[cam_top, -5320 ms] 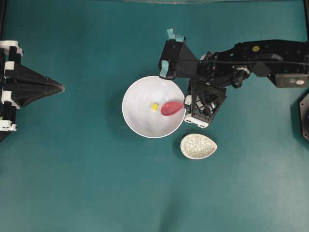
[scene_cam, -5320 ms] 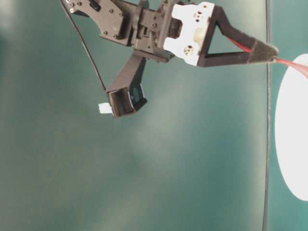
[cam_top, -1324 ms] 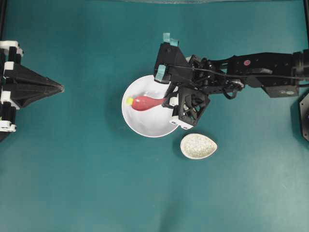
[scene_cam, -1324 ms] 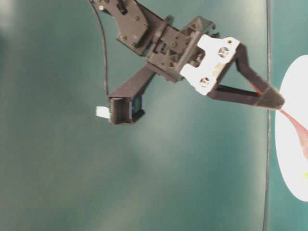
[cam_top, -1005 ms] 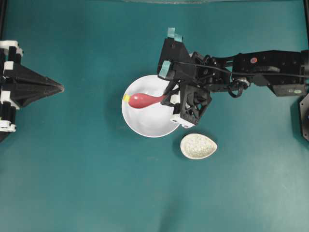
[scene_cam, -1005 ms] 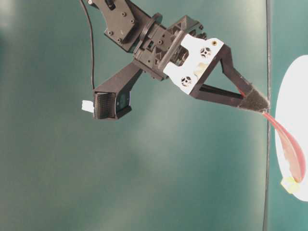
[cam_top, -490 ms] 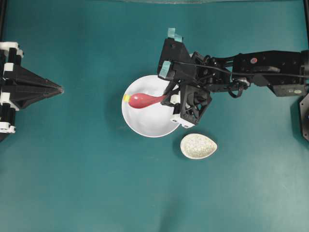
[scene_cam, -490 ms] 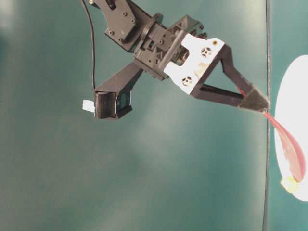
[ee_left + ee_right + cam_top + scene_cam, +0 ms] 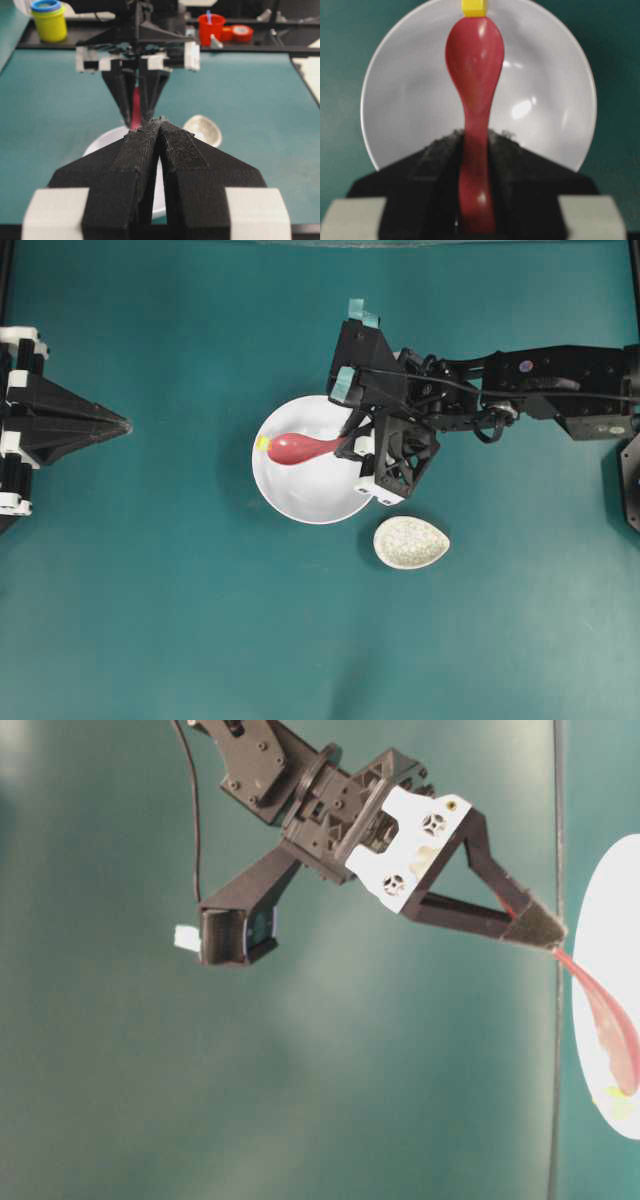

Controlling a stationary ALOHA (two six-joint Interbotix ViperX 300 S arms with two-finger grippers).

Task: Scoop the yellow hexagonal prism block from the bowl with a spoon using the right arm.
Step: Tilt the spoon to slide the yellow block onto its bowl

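The white bowl (image 9: 312, 495) sits mid-table. My right gripper (image 9: 348, 446) is shut on the handle of the pink-red spoon (image 9: 296, 448), whose scoop reaches across the bowl to its left rim. The tiny yellow block (image 9: 263, 442) lies just off the scoop's tip, against the bowl's left wall. In the right wrist view the gripper (image 9: 476, 136) pinches the spoon (image 9: 475, 55), and the block (image 9: 473, 7) sits at the tip by the bowl's (image 9: 545, 100) far rim. My left gripper (image 9: 126, 423) is shut and empty at the far left, also in its wrist view (image 9: 159, 123).
A speckled beige spoon rest (image 9: 411, 542) lies just below and right of the bowl. The right arm stretches in from the right edge. In the left wrist view a yellow cup (image 9: 48, 20) and a red cup (image 9: 209, 27) stand beyond the table's far edge.
Over the past seconds the spoon pushed the yellow block from the bowl's middle to its left rim. In the last half second almost nothing moved. The left arm stayed still.
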